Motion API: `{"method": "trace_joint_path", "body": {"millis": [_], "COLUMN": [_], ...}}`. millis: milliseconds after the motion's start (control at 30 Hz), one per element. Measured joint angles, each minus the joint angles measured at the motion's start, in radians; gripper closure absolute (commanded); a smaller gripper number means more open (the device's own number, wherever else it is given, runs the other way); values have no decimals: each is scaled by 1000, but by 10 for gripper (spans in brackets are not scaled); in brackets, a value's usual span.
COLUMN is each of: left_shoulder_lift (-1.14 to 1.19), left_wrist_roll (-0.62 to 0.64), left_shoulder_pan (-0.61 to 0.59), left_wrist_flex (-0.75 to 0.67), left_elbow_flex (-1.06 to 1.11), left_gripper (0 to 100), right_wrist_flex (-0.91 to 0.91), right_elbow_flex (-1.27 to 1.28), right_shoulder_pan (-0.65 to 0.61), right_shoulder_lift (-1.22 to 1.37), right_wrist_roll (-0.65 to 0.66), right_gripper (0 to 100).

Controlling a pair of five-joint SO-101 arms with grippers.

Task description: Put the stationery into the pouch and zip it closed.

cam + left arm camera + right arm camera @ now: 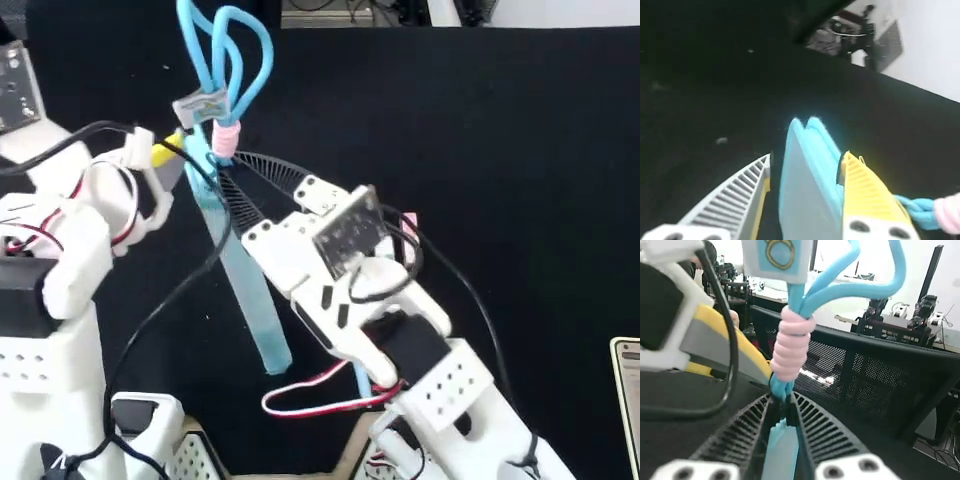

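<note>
The pouch (250,290) is a slim, pale blue case seen edge-on, slanting over the black bench (500,150) between the two arms. From its upper end rise looped blue cords (235,50) bound by a pink coil (227,140), with a small tag (197,105) beside them. Whether it contains anything cannot be told. The left pincer (807,159) has the pouch loosely between grey and yellow fingers. The right pincer (782,400) is clamped on the pouch just below the coil.
</note>
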Motion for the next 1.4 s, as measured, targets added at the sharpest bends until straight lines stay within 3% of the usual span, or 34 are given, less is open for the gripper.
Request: {"method": "trace_joint_path", "body": {"millis": [167,533,867,1033,1400], "left_shoulder_lift": [0,2,2,-3,-252], "left_wrist_roll": [29,84,84,84,84], "left_shoulder_pan": [-78,-92,-92,-92,-92], "left_wrist_flex": [12,12,12,12,12], "left_elbow_flex": [68,103,103,103,147], "left_gripper": [772,772,772,772,772], "right_wrist_flex": [-9,2,313,367,373], "right_elbow_flex": [-9,-124,-384,-399,-399], "right_shoulder_pan": [0,2,31,48,61], "right_shoulder_lift": [5,78,207,212,213], "right_wrist_roll": [0,2,2,2,0], "right_gripper": [987,987,987,987,987]}}
